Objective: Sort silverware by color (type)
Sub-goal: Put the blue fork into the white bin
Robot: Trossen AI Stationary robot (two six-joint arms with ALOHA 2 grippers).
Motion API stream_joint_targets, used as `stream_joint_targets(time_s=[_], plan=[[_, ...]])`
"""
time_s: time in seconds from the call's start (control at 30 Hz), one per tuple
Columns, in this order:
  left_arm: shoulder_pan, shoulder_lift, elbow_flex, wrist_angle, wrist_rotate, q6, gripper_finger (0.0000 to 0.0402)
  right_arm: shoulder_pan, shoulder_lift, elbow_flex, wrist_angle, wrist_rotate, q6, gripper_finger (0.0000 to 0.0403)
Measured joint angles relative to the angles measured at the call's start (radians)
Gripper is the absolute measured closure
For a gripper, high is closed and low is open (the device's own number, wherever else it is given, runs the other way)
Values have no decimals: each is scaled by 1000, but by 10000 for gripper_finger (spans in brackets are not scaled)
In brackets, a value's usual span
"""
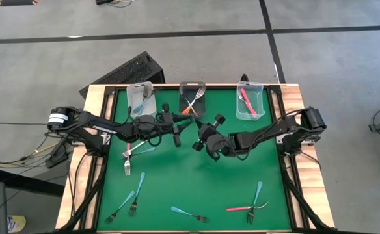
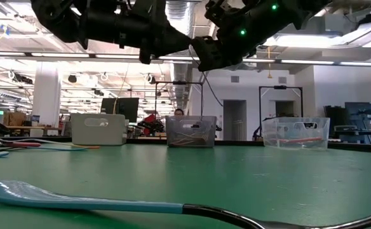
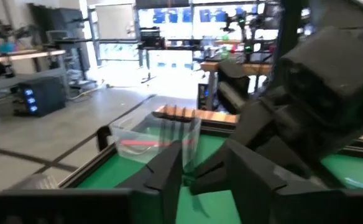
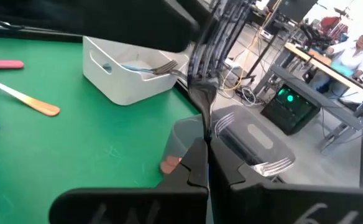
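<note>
Green felt-covered table (image 1: pixel 196 175) with wooden border, set on grey floor; open workshop room behind.

Bins, along the far edge: white opaque rectangular bin (image 1: pixel 141 99) holding blue-handled forks; dark translucent rectangular bin (image 1: pixel 192 97) holding orange-handled forks; clear plastic rectangular bin (image 1: pixel 250 100) holding pink-red-handled forks.

Loose silverware on the felt: cluster of mixed forks (image 1: pixel 133 155) at the left, near the left arm; two light blue-handled forks (image 1: pixel 130 200) at the near left; one light blue-handled fork (image 1: pixel 189 214) at near centre (the one lying close in the low view); one pink-red-handled fork (image 1: pixel 247 208) crossed with a light blue one (image 1: pixel 257 193) at the near right.

Left gripper (image 1: pixel 179 128): raised above the table, just in front of the dark bin; fingers (image 3: pixel 169 171) stand apart, a fork held by the right gripper between them.

Right gripper (image 1: pixel 202 135): raised at table centre, just beside the left gripper; fingers (image 4: pixel 197 163) pressed together on a fork.
</note>
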Motion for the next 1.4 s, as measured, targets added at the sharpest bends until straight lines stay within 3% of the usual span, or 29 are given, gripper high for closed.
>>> stream_joint_targets(time_s=[0.3,0.5,0.67,0.83,0.93,1.03,1.13,1.27,1.4], plan=[[26,0,0,-28,-39,-9,394,0,0,0,4,2,-1,393],[30,0,0,-35,-48,22,401,1,0,0,3,2,0,388],[30,-33,0,-101,-56,78,401,3,0,2,-7,-16,55,344],[41,-220,0,-392,-177,140,401,45,-20,2,-79,-17,227,282],[87,-380,5,-606,-195,167,401,75,-25,2,-119,-17,313,253],[180,-516,87,-898,-205,236,401,99,-25,2,-124,-17,333,233],[311,-576,215,-1170,-231,248,401,112,-25,2,-122,-16,334,225],[493,-557,324,-1400,-101,235,401,108,-25,2,-106,-17,333,224],[611,-480,334,-1488,62,239,401,103,-25,2,-116,-47,337,225]])
